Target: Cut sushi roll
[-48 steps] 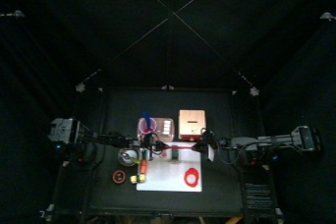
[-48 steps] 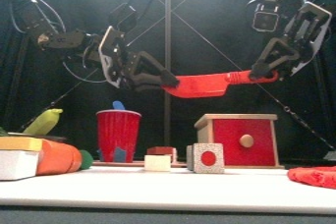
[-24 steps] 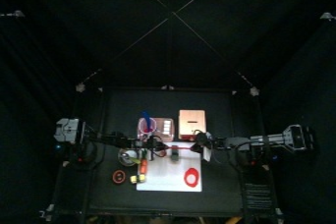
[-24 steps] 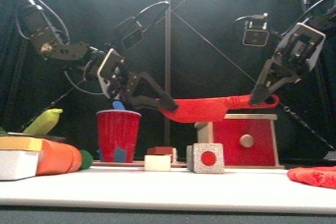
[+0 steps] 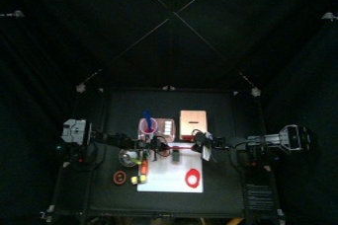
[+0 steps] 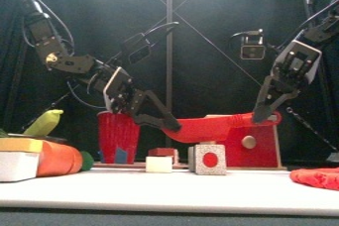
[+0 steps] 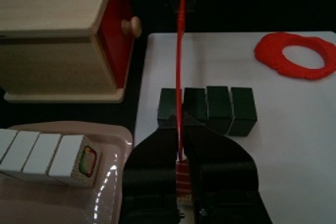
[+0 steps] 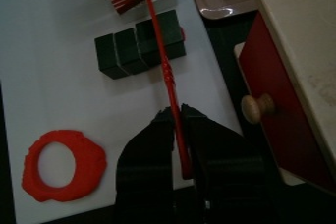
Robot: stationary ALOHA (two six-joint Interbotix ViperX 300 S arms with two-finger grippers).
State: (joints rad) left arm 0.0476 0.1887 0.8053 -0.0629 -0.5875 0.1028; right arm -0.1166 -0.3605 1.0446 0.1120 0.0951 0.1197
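The sushi roll (image 7: 206, 108) is a row of dark green segments lying on the white board (image 7: 282, 110). From the front its white end with a red centre (image 6: 208, 159) faces me. A long red knife (image 6: 212, 127) hangs level just above it, held at both ends. My left gripper (image 7: 182, 159) is shut on one end and my right gripper (image 8: 184, 141) is shut on the other. In both wrist views the thin blade (image 8: 160, 41) runs across the roll (image 8: 138, 49). Whether it touches the roll I cannot tell.
A wooden box with a red front and knob (image 6: 245, 139) stands just behind the roll. A red ring (image 7: 296, 53) lies on the board. A red cup (image 6: 119, 136), a carrot-like toy (image 6: 59, 159) and a yellow-white block (image 6: 19, 159) stand at the left.
Both grippers have come down together with the knife, from well above the box to just over the roll. Both holds are unchanged.
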